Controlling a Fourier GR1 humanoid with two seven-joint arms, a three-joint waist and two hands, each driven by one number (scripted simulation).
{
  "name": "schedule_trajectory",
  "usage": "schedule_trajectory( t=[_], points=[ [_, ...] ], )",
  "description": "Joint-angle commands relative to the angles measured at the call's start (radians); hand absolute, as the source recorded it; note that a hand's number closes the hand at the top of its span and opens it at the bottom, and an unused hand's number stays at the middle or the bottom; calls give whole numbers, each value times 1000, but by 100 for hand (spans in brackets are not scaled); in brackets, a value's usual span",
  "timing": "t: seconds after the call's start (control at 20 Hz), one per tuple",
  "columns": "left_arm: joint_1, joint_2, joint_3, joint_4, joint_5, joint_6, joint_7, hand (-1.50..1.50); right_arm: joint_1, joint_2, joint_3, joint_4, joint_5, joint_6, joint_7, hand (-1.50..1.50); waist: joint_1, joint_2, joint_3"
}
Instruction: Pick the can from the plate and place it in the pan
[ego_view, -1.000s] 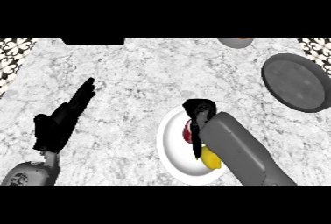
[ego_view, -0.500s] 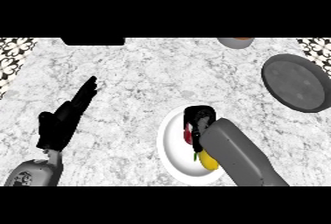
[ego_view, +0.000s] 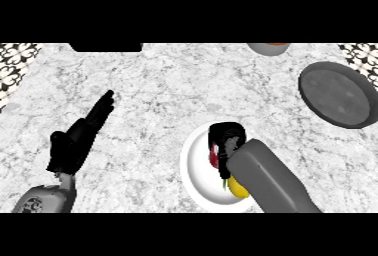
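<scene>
A white plate (ego_view: 193, 172) lies on the marble counter in front of me, low and right of centre. On it is the can (ego_view: 215, 156), red and mostly hidden, beside a yellow fruit. My right hand (ego_view: 227, 136) is down on the plate with its fingers curled round the can's far end, and the grey forearm covers the plate's right side. The dark grey round pan (ego_view: 338, 94) sits at the far right, well apart from the plate. My left hand (ego_view: 80, 135) rests open at the left, fingers straight and pointing away, holding nothing.
A grey bowl with something orange inside (ego_view: 269, 48) stands at the counter's back edge, right of centre. A black object (ego_view: 107, 47) sits at the back left. Patterned tiles (ego_view: 16, 62) show at the far left and right corners.
My right hand has drawn slightly back and down onto the plate, and its fingers have curled in round the can. The left hand has barely moved.
</scene>
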Motion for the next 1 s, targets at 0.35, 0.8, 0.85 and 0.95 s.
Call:
schedule_trajectory(
  t=[0.35, 0.8, 0.85, 0.95],
  points=[
    [7, 17, 43, 15, 6, -16, 0, 0, -38, -27, -162, -151, 221, -476, 166, 150, -29, -4, 3],
    [12, 11, 41, 22, 7, -30, -29, 0, -77, -77, -96, -307, 594, -807, 313, 150, -8, 2, 2],
    [17, 3, 21, -47, -1, -22, 15, 0, -56, -56, -93, -330, 609, -824, 328, 150, -3, 0, 3],
    [22, 17, 33, -11, -7, -34, -9, 0, -1, -40, -83, -323, 679, -902, 352, 150, -2, 4, 3]
  ],
)
